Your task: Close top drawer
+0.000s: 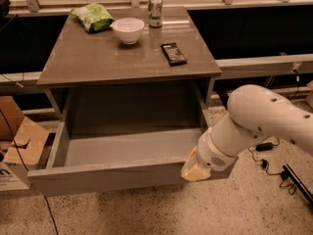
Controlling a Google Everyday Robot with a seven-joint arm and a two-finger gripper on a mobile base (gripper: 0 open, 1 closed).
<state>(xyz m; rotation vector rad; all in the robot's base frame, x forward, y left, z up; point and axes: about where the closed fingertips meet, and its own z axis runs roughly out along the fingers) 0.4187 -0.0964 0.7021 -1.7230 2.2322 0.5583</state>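
CLOSING TIME: The top drawer (pixel 112 178) stands far out of the cabinet, its inside bare, as the robot's 1 arm (pixel 264 121) reaches down to its right front corner. The gripper (pixel 195 169) is set against or just beside the flat, handle-less front, seemingly to push a panel that offers nothing to grasp. The gripper is closed, and on the cabinet top (pixel 98 62) a white bowl (pixel 128 30), a can (pixel 155 11), a green bag (pixel 93 16) and a dark flat object (pixel 173 53) sit well clear of the push.
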